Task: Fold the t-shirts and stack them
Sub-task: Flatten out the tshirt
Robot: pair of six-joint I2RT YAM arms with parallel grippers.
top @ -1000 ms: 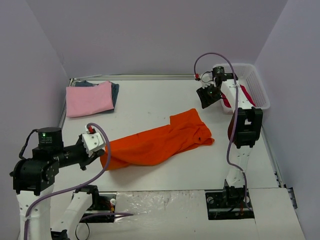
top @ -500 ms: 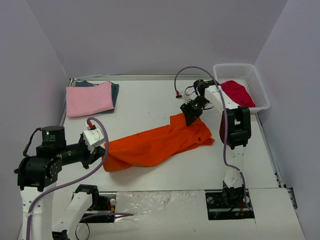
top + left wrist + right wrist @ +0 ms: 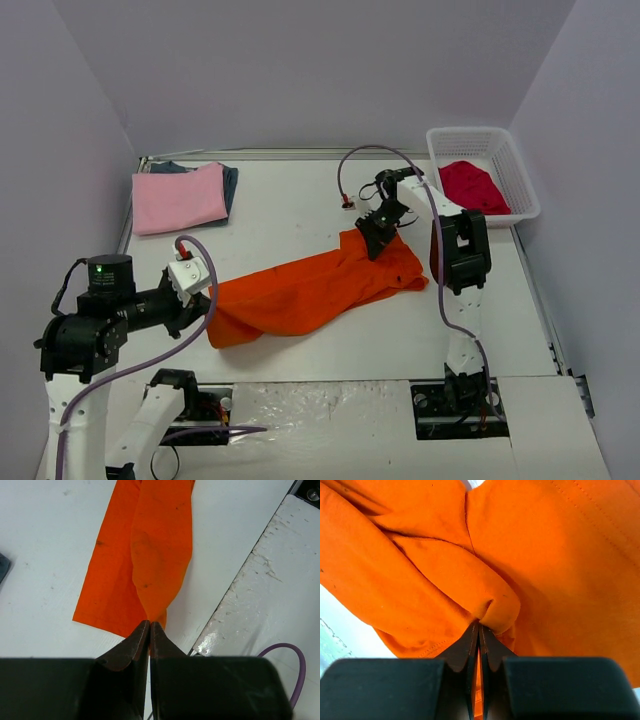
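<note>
from my screen, the orange t-shirt point(image 3: 310, 285) lay stretched in a long, rumpled band across the middle of the white table point(image 3: 300, 190), running from beside my left arm up toward the right one. the left gripper point(image 3: 208, 300) was clenched on the shirt's near-left end. in the left wrist view its two dark fingers point(image 3: 127, 650) met tip to tip with a narrow point of orange cloth pinched between them. the rest of the fabric ran away from the tips in two overlapping folds over the tabletop. the right gripper point(image 3: 372, 238) was down on the far-right end of the same shirt, and it too was clamped. the right wrist view showed its fingers point(image 3: 462, 652) pressed together with a puckered fold of orange cloth caught at the tips, and bunched fabric filled nearly the whole picture.

in the far-left corner of the table the pink t-shirt point(image 3: 178, 197) lay folded flat on top of the dark blue-grey t-shirt point(image 3: 231, 180), of which only a strip showed along the far and right sides. at the far-right corner the white lattice basket point(image 3: 520, 165) sat with the crimson red t-shirt point(image 3: 468, 185) heaped loosely inside it, well apart from the orange one.
</note>
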